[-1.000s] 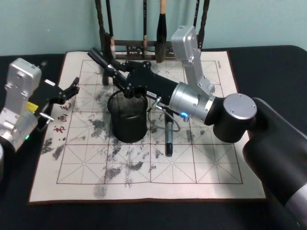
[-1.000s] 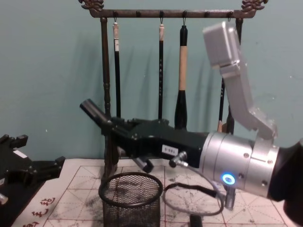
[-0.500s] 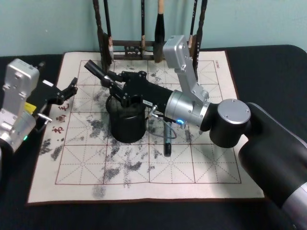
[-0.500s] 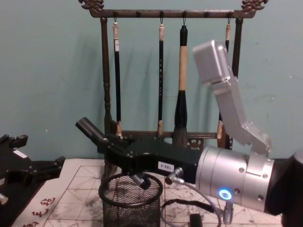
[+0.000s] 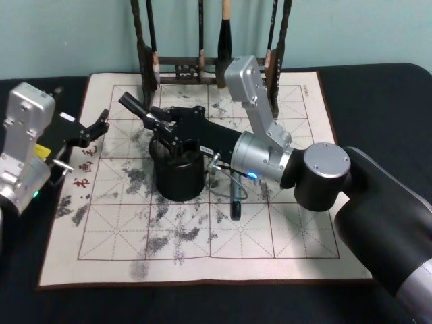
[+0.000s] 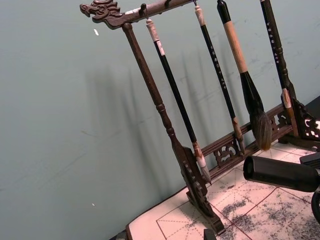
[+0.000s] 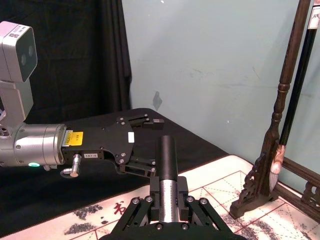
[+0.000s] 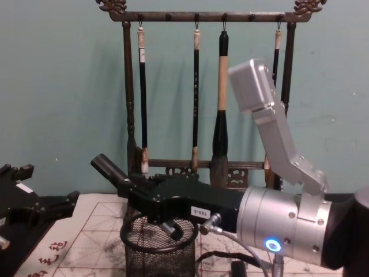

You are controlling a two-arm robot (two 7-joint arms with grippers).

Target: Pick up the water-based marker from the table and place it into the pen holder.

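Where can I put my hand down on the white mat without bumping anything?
The mat is bare in front, between the pen holder and its near edge. Crowded: the right gripper holds the marker over the holder, a dark pen lies right of it, the brush rack stands behind, the open left gripper hovers left.

Soft, even indoor light w/ no harsh glare. Brush rack (image 8: 207, 16) throws faint, diffuse shadows of its posts & brushes onto the wall (image 6: 60, 100) right behind it. The mat (image 5: 297, 223) in front of the rack is evenly bright. Mild sheen on right arm's silver housing (image 8: 288, 144), brightest on top. Pale streak along the marker (image 7: 167, 155). Blue LED (image 8: 271, 244) glows below the rack. Black backdrop (image 7: 65, 65) beside the rack is dim.
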